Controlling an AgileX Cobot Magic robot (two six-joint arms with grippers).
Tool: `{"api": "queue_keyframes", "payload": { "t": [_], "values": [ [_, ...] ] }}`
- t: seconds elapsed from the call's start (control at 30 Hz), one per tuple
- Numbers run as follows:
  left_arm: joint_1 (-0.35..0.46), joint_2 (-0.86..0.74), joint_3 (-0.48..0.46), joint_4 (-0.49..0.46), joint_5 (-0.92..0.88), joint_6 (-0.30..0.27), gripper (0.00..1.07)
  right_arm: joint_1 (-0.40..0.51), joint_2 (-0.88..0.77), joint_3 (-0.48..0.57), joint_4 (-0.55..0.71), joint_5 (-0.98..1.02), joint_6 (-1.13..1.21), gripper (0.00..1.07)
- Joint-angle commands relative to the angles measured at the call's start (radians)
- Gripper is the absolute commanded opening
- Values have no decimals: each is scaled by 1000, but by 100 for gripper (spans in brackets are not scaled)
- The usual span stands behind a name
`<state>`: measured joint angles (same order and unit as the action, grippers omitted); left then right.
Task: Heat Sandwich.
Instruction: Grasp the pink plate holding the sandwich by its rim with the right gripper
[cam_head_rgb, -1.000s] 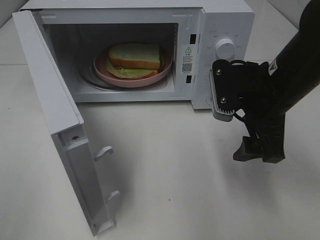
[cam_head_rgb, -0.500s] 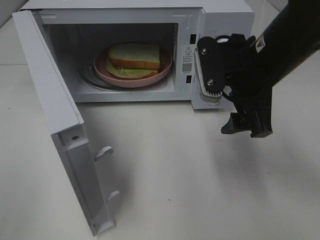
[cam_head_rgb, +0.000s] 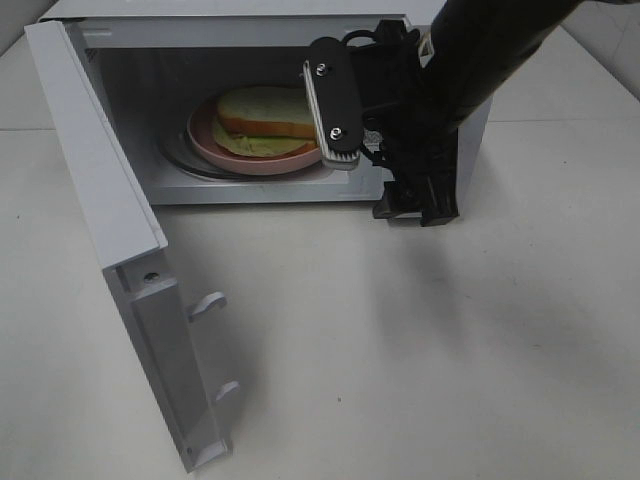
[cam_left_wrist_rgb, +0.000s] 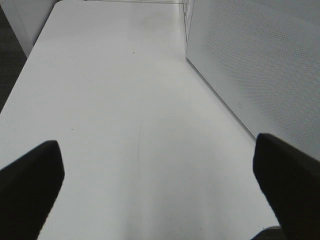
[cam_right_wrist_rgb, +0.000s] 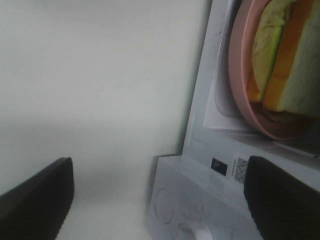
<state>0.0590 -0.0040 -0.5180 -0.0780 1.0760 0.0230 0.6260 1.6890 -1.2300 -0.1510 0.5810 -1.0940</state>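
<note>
The sandwich (cam_head_rgb: 266, 110), white bread with green lettuce showing beneath, lies on a round pink plate (cam_head_rgb: 205, 138) inside the open microwave (cam_head_rgb: 240, 18). In the right wrist view the sandwich (cam_right_wrist_rgb: 292, 60) and plate (cam_right_wrist_rgb: 239, 75) appear close by. My right gripper (cam_head_rgb: 414, 208) hangs open and empty in front of the microwave's control panel, just right of the cavity opening. Nothing sits between its dark fingers (cam_right_wrist_rgb: 35, 197). My left gripper (cam_left_wrist_rgb: 160, 195) is open and empty over bare table, beside the outer face of the microwave door (cam_left_wrist_rgb: 250, 65). The exterior view does not show it.
The microwave door (cam_head_rgb: 110, 230) stands swung wide to the left, its latch hooks (cam_head_rgb: 207, 303) pointing out over the white table (cam_head_rgb: 420, 380). The right arm (cam_head_rgb: 480, 50) hides the control panel. A dial (cam_right_wrist_rgb: 192, 232) shows partly in the right wrist view.
The right arm has swung left and back from the table's right side. It now stands in front of the control panel near the cavity. The gripper stayed open.
</note>
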Motion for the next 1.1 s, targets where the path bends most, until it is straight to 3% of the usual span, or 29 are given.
{"api": "queue_keyframes", "payload": {
  "t": [0.03,1.1],
  "values": [
    [1,-17,1,-9,-4,1,98,5,43,-42,-7,-21,8,88],
    [1,-17,1,-9,-4,1,98,13,441,-384,-34,-111,62,82]
  ]
}}
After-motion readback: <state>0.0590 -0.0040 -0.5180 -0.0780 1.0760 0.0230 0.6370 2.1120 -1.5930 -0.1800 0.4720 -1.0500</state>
